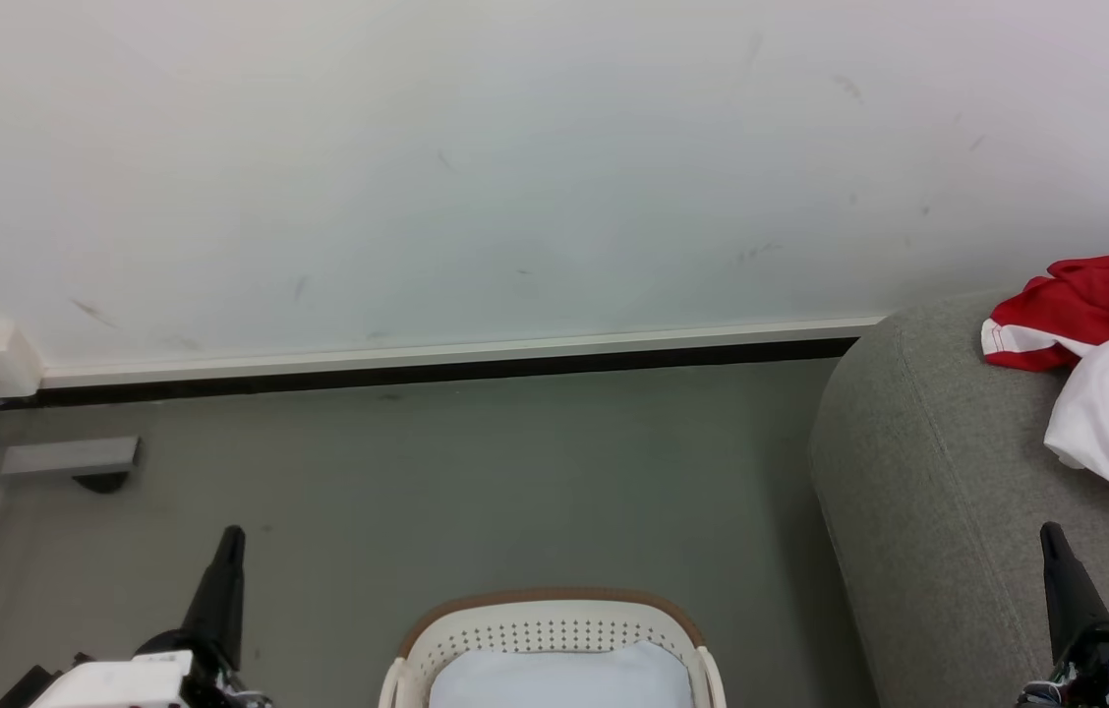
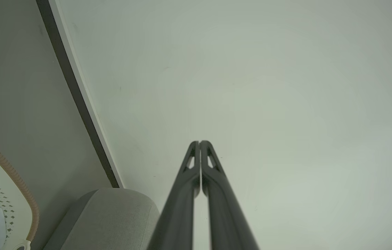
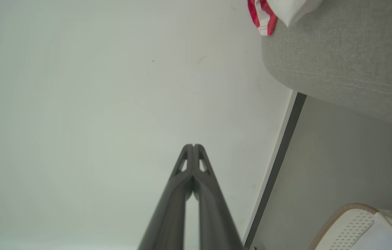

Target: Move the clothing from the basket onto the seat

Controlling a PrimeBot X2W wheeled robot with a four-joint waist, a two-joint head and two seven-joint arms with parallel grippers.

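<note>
Clothing [image 1: 1100, 393]: where is it found?
— It is found on the seat [image 1: 938, 472], at the far right, lying crumpled in red and white. Part of it is cut off by the picture's edge. In the right wrist view a red-and-white corner [image 3: 269, 14] is seen hanging over the seat's rounded edge [image 3: 349, 52].

Is anything recorded in the basket [image 1: 545, 597]?
— A pale bluish-white item [image 1: 559, 678] is seen inside it. Whether it is a garment cannot be told. No red fabric is observed in the visible part, and the near part of the basket is out of frame.

How are the claws reported?
— The left claw [image 1: 225, 580] is noted near left, over the floor [image 1: 476, 472] beside the basket. Its fingers [image 2: 190, 163] are pressed together with nothing between them. The right claw [image 1: 1056, 551] is noted near right, over the seat, likewise closed and empty [image 3: 193, 147].

What is judged done, and what is left?
— The transfer of the red garments is judged done. Only the pale item is left to be settled; if it counts as clothing, one more lift is required.
</note>
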